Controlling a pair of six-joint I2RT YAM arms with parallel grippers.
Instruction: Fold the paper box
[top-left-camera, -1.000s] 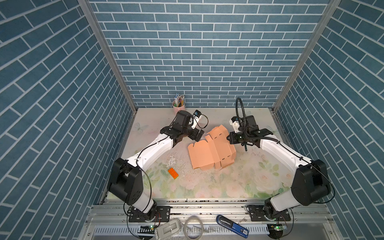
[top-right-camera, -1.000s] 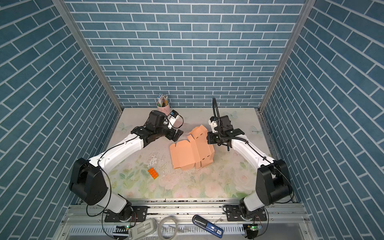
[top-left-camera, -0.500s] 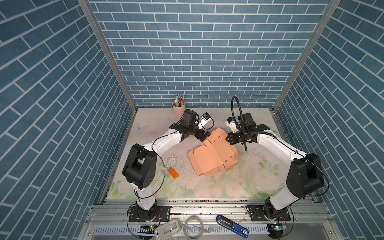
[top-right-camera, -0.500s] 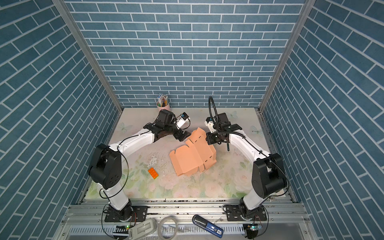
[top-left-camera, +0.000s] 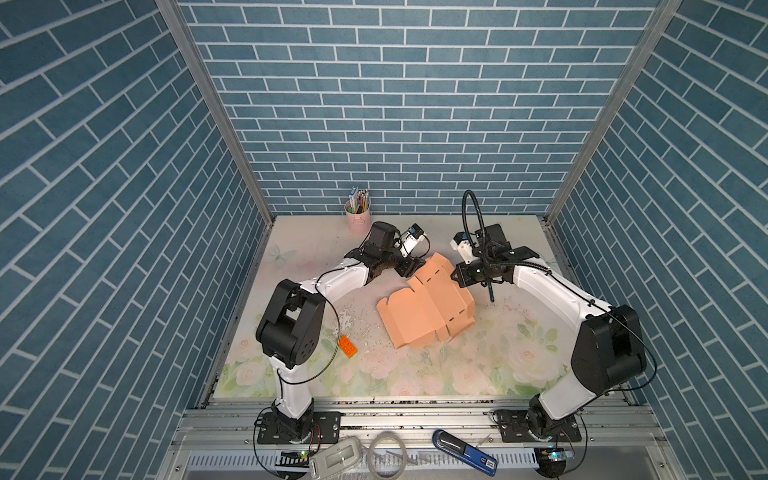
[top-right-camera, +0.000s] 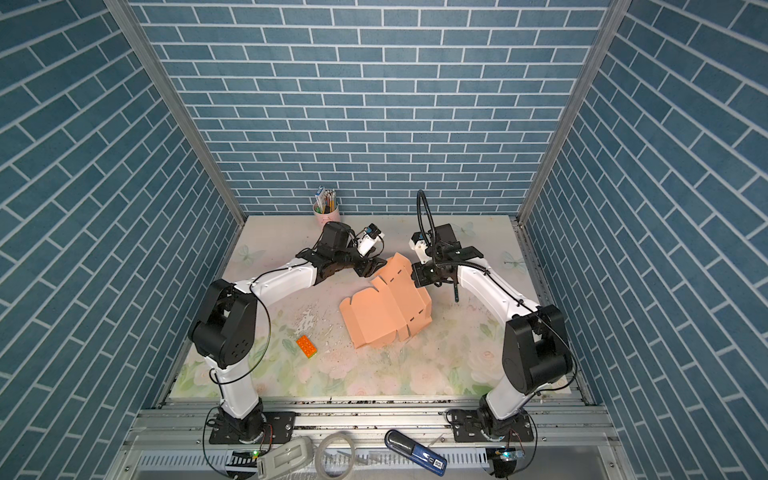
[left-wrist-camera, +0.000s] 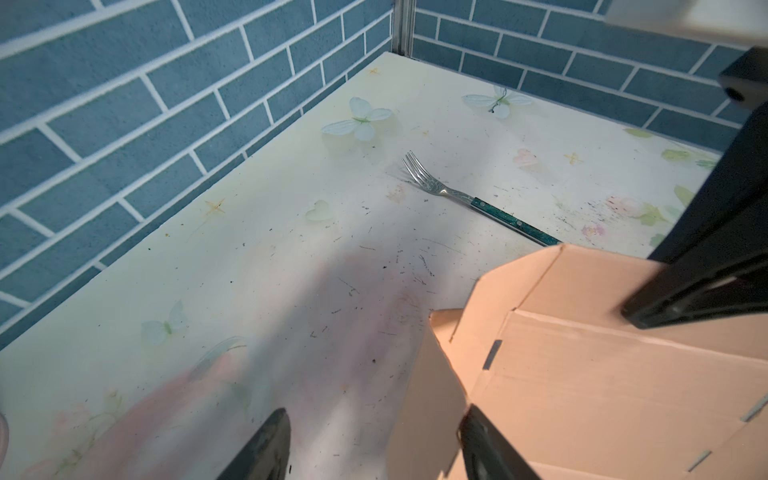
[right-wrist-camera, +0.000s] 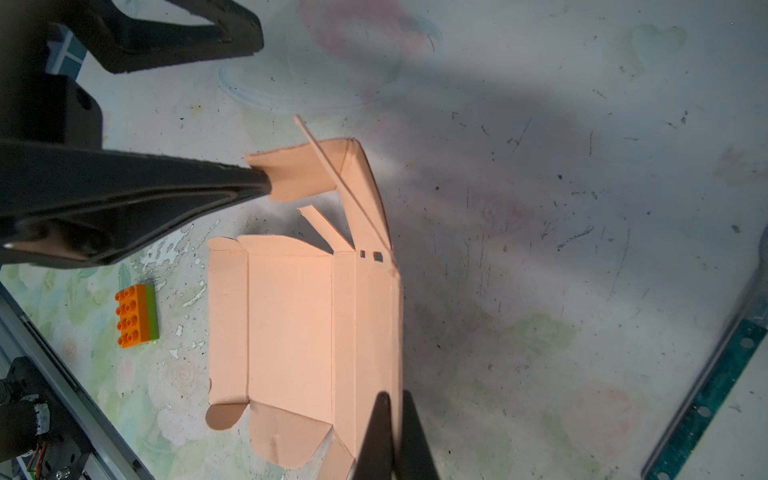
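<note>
Orange studded brick (top-left-camera: 347, 347), green side, on floral tabletop (top-left-camera: 415, 374), left front; white flecks (top-left-camera: 353, 322) just beside. Pink cup of pencils (top-left-camera: 357, 216) against back wall. Fork (left-wrist-camera: 478, 199), teal handle, lying flat. Blue-black tool (top-left-camera: 464, 451), pale grey device (top-left-camera: 336, 457) on front rail.

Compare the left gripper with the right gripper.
The left gripper stands wide open with a raised flap of the paper box between its jaws; the right gripper is pinched shut on the box's upturned side. In both top views the left gripper reaches in from the left, the right gripper from the right. Both are black and work the same box.
</note>
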